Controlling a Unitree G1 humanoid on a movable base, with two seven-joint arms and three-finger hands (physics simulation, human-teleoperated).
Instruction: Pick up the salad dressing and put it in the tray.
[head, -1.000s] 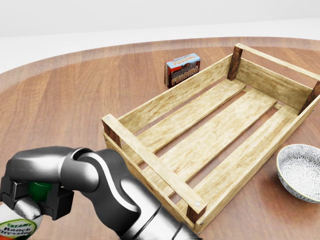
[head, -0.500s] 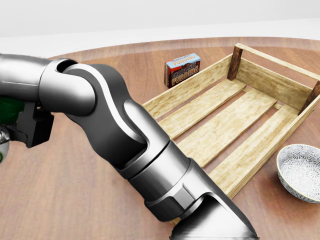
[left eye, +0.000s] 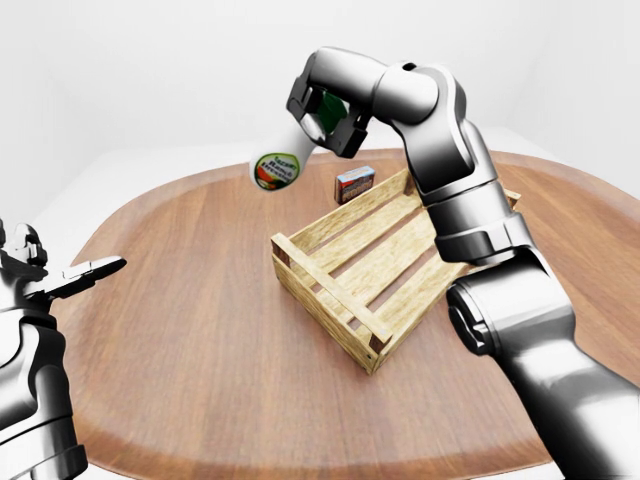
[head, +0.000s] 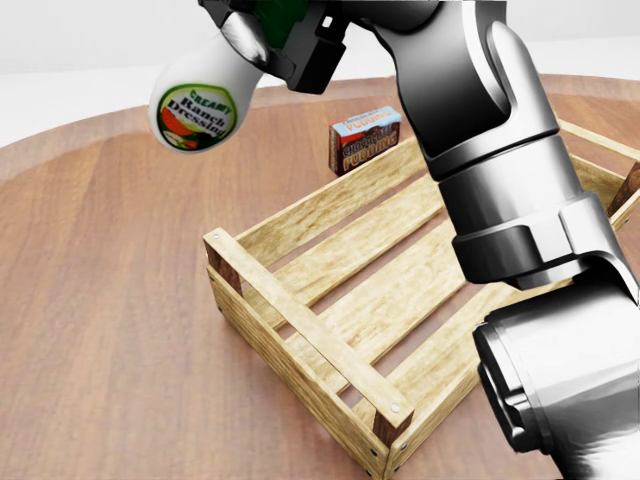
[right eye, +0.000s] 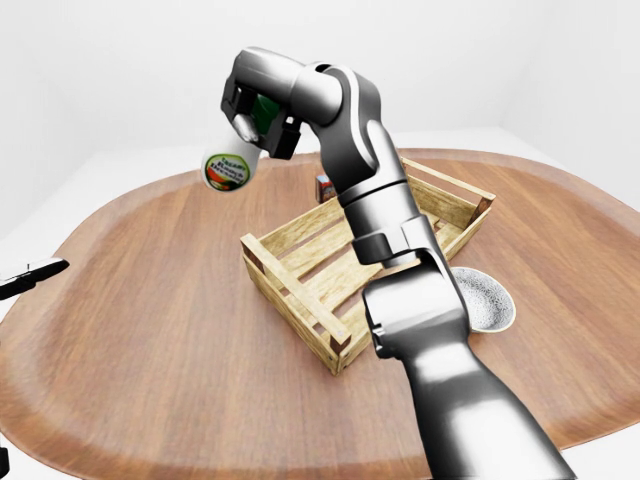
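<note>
**Bottle up off the desk, carried toward the tray**

Big change vs a sec ago: the right hand (left eye: 325, 112) was low at the head view's bottom-left corner w/ the bottle; now the arm has swung up & over, and hand + bottle sit high at the top of the view. Camera itself hasn't shifted; tray and box are in the same spots.

Right hand: fingers pinched round the green cap end of the salad dressing (head: 200, 98). Bottle hangs tilted, base pointing down-left from the hand, label facing the camera, clear of the desk (left eye: 190, 330).

Relative to the hand: the wooden tray (head: 300, 318) is below and to its right, nothing in it. The choc pudding box (head: 364, 138) is just below-right of the hand, beside the tray's outer wall. A patterned bowl (right eye: 483, 297) lies well off to the right, past the tray.

Left hand (left eye: 62, 280): fingers spread, holding nothing, far off at the left edge.

Meaning: pick looks done, transport underway. Prob next: shift right over the slats, lower, let go. Tilted bottle may roll when released.
</note>
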